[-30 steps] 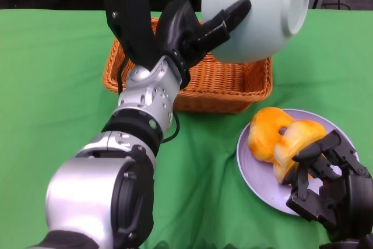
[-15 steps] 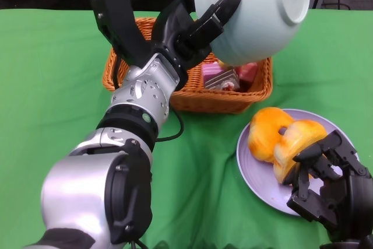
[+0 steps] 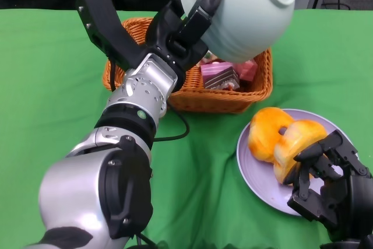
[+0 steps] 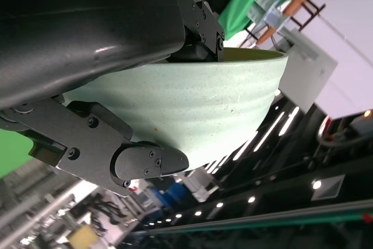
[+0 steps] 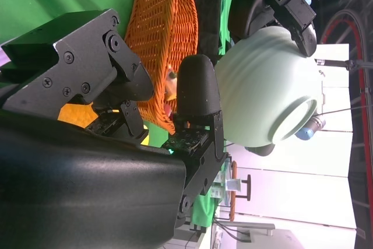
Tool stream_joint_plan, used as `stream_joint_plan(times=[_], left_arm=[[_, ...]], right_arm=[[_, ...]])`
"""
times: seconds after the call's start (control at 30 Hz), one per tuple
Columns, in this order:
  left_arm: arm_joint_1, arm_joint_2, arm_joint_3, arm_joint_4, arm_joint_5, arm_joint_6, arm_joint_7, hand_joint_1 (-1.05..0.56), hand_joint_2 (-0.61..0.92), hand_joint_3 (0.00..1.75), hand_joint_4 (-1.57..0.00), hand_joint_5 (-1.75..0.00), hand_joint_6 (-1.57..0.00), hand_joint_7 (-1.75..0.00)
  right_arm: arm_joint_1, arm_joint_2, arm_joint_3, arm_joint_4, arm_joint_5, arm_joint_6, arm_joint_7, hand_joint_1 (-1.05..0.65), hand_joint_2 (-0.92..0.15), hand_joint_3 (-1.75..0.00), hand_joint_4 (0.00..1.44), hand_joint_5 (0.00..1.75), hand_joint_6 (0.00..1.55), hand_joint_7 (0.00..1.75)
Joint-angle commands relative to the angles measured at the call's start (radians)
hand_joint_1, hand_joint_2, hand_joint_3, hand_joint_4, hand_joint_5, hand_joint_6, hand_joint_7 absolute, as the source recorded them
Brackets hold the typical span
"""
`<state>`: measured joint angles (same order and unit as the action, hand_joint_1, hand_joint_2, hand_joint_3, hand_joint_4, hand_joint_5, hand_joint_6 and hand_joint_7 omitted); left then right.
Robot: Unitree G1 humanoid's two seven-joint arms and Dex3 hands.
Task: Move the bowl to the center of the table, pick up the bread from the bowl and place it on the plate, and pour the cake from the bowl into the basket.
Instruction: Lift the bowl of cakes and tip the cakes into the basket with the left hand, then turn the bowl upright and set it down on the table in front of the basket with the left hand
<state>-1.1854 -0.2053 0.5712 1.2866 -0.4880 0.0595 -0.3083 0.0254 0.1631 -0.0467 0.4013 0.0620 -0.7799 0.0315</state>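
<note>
Bowl: pale green ribbed ceramic bowl [image 3: 245,10], tipped well over, its base ring turned up toward the camera and its mouth facing down and away over the basket.
Left hand: black many-fingered left hand [image 3: 186,27] clamped on the bowl's rim, fingers pressed on the outer wall (the left wrist view shows the wall wedged against the palm shell).
Basket: orange woven wicker basket [image 3: 224,97] directly under the bowl, behind the plate.
Cake: pink and brown layered cake pieces [image 3: 224,74] lying inside the basket at its right side; the pour looks done.
Plate: round lilac plate [image 3: 256,170] near the front right, carrying 2 golden-orange glazed bread pieces [image 3: 277,132].
Right hand: black right hand [image 3: 329,185] low over the plate's right edge, fingers curled, fingertips just beside the nearer bread; whether they touch it I cannot tell.
Key relation: the bowl hangs above the basket in the left hand alone, so righting it and setting it down falls to that arm; free green cloth [image 3: 52,86] lies to the basket's left.
</note>
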Motion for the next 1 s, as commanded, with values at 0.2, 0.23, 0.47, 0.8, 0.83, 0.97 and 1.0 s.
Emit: stream_joint_plan(times=[0.2,0.23,0.47,0.8,0.83,0.97,1.0], left_arm=[[-0.060,0.006,0.061,0.000,-0.084,0.052,0.071,-0.12,0.92,0.58,-0.70,-1.75,-0.53,-1.74],[-0.062,0.006,0.069,0.001,-0.091,0.059,0.078,-0.13,0.92,0.58,-0.70,-1.75,-0.52,-1.75],[-0.067,0.010,0.099,0.000,-0.122,0.087,0.111,-0.20,0.92,0.54,-0.69,-1.75,-0.47,-1.75],[-0.048,0.011,0.034,-0.008,-0.053,0.031,0.068,-0.13,0.92,0.57,-0.74,-1.75,-0.52,-1.75],[-0.046,0.012,0.017,-0.010,-0.037,0.017,0.054,-0.11,0.89,0.61,-0.74,-1.75,-0.55,-1.74],[-0.051,0.019,-0.015,-0.017,-0.015,-0.010,0.010,-0.13,0.86,0.62,-0.74,-1.75,-0.61,-1.70],[-0.052,0.021,-0.023,-0.018,-0.008,-0.018,0.006,-0.13,0.86,0.62,-0.74,-1.75,-0.62,-1.68]], right_arm=[[-0.004,-0.008,-0.005,0.000,0.016,-0.014,0.007,0.17,-0.57,-1.32,0.73,1.75,0.56,1.62],[-0.004,-0.006,-0.006,-0.001,0.010,-0.014,0.000,0.17,-0.57,-1.32,0.73,1.75,0.56,1.62],[0.000,-0.004,-0.006,-0.002,0.012,-0.012,0.001,0.17,-0.57,-1.32,0.73,1.75,0.55,1.62],[0.002,-0.003,-0.006,-0.008,0.006,-0.006,-0.006,0.16,-0.58,-1.32,0.74,1.75,0.55,1.63],[0.003,-0.003,-0.005,-0.009,0.008,-0.005,-0.003,0.16,-0.58,-1.32,0.74,1.75,0.55,1.62],[0.002,-0.008,-0.003,-0.004,0.018,-0.012,0.009,0.16,-0.57,-1.32,0.72,1.75,0.54,1.62],[0.001,-0.008,-0.004,-0.003,0.020,-0.013,0.012,0.16,-0.57,-1.31,0.72,1.75,0.54,1.62]])
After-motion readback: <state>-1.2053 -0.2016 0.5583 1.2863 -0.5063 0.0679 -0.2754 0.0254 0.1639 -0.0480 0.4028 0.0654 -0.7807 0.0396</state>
